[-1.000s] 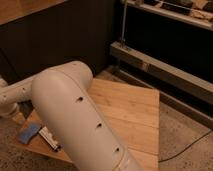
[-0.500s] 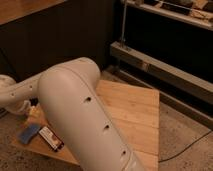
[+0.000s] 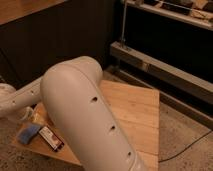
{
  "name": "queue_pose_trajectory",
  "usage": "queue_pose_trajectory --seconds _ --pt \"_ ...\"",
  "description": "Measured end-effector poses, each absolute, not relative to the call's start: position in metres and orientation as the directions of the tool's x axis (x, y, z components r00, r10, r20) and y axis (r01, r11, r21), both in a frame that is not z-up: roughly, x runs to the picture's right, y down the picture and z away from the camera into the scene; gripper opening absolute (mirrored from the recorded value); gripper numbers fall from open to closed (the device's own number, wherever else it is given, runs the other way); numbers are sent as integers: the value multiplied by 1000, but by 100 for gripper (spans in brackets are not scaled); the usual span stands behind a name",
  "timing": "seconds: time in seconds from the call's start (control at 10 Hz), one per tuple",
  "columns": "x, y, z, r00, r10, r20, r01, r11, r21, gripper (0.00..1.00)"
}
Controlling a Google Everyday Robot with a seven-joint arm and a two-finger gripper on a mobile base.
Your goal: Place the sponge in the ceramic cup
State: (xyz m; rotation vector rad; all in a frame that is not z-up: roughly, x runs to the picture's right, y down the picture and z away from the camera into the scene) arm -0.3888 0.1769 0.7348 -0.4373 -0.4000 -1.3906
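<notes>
The light blue sponge [image 3: 29, 132] lies flat near the left front corner of the wooden table [image 3: 135, 112]. Just behind it, under my white forearm [image 3: 20, 97], a small pale round part of my own wrist shows, partly hidden. My arm's big white elbow link [image 3: 85, 110] fills the middle of the camera view and covers much of the table. The gripper does not show; the forearm runs off toward the left edge.
A black-and-red packet [image 3: 51, 139] lies right of the sponge, at the table's front edge. A small yellowish item [image 3: 38, 119] sits behind them. Dark shelving with a metal rail [image 3: 160, 67] stands behind the table. A cable [image 3: 187, 147] runs over the speckled floor at right.
The elbow link has swung to the right and up, uncovering more of the packet. The things on the table have not moved.
</notes>
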Motion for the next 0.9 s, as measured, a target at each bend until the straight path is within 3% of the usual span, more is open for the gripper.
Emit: queue_pose_trajectory --seconds 0.4,0.9 --pt "-417 220 708 416 -696 586 904 384 -186 65" --pt "-456 249 723 433 -660 614 881 454 -133 65"
